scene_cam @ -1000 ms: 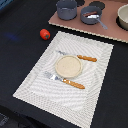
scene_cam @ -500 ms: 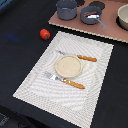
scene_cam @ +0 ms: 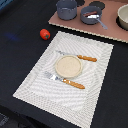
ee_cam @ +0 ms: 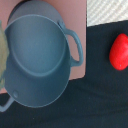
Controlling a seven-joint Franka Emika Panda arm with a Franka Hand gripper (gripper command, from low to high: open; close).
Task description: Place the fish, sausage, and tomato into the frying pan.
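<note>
The red tomato point(scene_cam: 45, 34) lies on the dark table, off the placemat's far corner at the exterior view's left. It also shows in the wrist view point(ee_cam: 120, 52), beside the board's edge. The grey frying pan point(scene_cam: 87, 20) stands on the pink board with its handle pointing toward the mat. A thin reddish-brown sausage point(scene_cam: 93, 13) and a small white fish point(scene_cam: 90, 17) appear to lie inside it, too small to be sure. Part of the gripper shows at the wrist view's left edge.
A deeper dark-grey pot point(scene_cam: 66, 8) stands on the pink board point(scene_cam: 112, 32) beside the pan and fills the wrist view point(ee_cam: 40, 55). A beige bowl point(scene_cam: 123, 16) stands at the board's right. A striped placemat point(scene_cam: 35, 85) holds a tan plate point(scene_cam: 68, 66), knife point(scene_cam: 80, 57) and fork point(scene_cam: 65, 80).
</note>
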